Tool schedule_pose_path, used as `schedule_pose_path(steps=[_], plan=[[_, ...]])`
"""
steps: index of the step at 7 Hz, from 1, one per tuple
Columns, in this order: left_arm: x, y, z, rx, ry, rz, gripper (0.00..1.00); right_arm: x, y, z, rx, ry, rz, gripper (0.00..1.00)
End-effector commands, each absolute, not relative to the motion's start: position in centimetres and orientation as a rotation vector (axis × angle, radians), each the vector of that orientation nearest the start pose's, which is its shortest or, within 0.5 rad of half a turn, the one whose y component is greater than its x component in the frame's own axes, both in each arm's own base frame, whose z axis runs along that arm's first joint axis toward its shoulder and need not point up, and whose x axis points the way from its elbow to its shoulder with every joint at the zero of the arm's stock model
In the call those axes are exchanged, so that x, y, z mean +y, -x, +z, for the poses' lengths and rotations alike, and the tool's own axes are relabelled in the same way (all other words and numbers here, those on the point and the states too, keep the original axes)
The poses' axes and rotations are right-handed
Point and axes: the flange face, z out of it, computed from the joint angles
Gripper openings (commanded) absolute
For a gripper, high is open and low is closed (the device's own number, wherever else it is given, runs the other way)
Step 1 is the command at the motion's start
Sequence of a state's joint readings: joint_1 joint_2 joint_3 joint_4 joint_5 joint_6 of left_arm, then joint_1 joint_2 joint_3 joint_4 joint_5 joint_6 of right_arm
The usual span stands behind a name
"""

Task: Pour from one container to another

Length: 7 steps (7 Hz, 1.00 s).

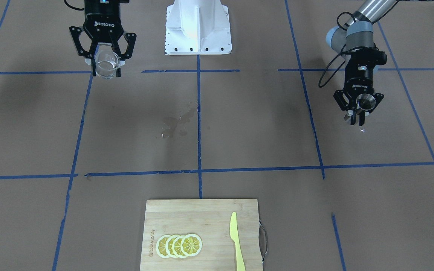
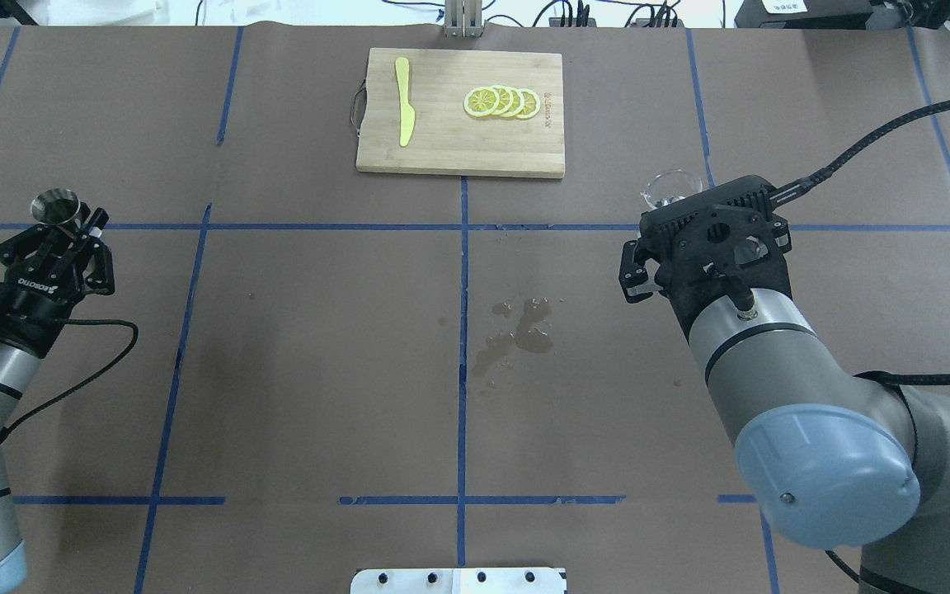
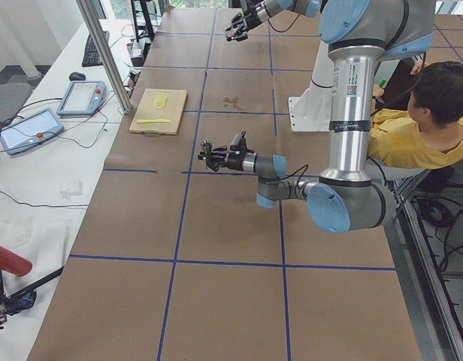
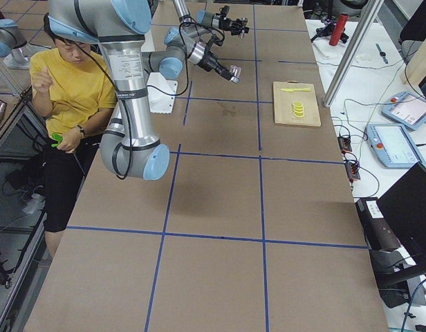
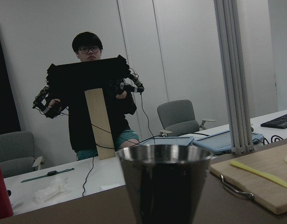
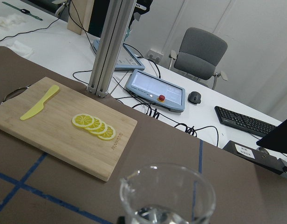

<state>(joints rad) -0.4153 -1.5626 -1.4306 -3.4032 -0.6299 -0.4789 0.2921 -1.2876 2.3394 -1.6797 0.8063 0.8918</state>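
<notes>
The clear glass cup (image 1: 107, 63) is tilted forward between the fingers of my right gripper (image 1: 107, 72), which is shut on it, high above the table. Clear liquid shows in the cup (image 6: 167, 198) in the right wrist view. In the overhead view only its rim (image 2: 673, 188) peeks out past the wrist. My left gripper (image 1: 357, 121) is shut on the silver jigger (image 1: 365, 101), held upright with its mouth up. The jigger (image 2: 56, 206) is at the table's far left in the overhead view and fills the bottom of the left wrist view (image 5: 164, 182). The two containers are far apart.
A wet spill (image 2: 516, 330) marks the brown table's middle. A wooden cutting board (image 2: 442, 157) with lemon slices (image 2: 501, 101) and a yellow knife (image 2: 404, 111) lies at the far edge. The white robot base (image 1: 198, 28) is between the arms. A seated person (image 3: 419, 120) is behind the robot.
</notes>
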Motion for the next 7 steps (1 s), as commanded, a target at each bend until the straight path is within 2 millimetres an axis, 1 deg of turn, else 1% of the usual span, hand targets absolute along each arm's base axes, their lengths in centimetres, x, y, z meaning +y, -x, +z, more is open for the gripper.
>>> schedule_pose_path(steps=[1,3,4,5,6,7], plan=[[-35.3,-26.1,59.4,0.586,-1.514,-0.304,0.00,-31.8,35.3,19.2,-0.459,-1.033,0.015,0.00],[-34.9,-25.0,60.0,0.560,-1.516,-0.270,0.00,-31.8,35.4,19.3,-0.457,-1.033,0.013,0.00],[-34.5,-24.6,60.7,0.584,-1.494,-0.233,0.00,-31.9,35.5,19.5,-0.451,-1.031,0.010,0.00],[-34.2,-24.2,61.8,0.659,-1.450,-0.310,0.00,-31.9,35.5,19.4,-0.452,-1.033,0.012,0.00],[-34.2,-24.1,62.7,0.694,-1.422,-0.363,0.00,-31.9,35.5,19.4,-0.452,-1.034,0.011,0.00],[-34.3,-24.6,63.0,0.741,-1.398,-0.420,0.00,-31.8,35.5,19.3,-0.455,-1.033,0.009,0.00]])
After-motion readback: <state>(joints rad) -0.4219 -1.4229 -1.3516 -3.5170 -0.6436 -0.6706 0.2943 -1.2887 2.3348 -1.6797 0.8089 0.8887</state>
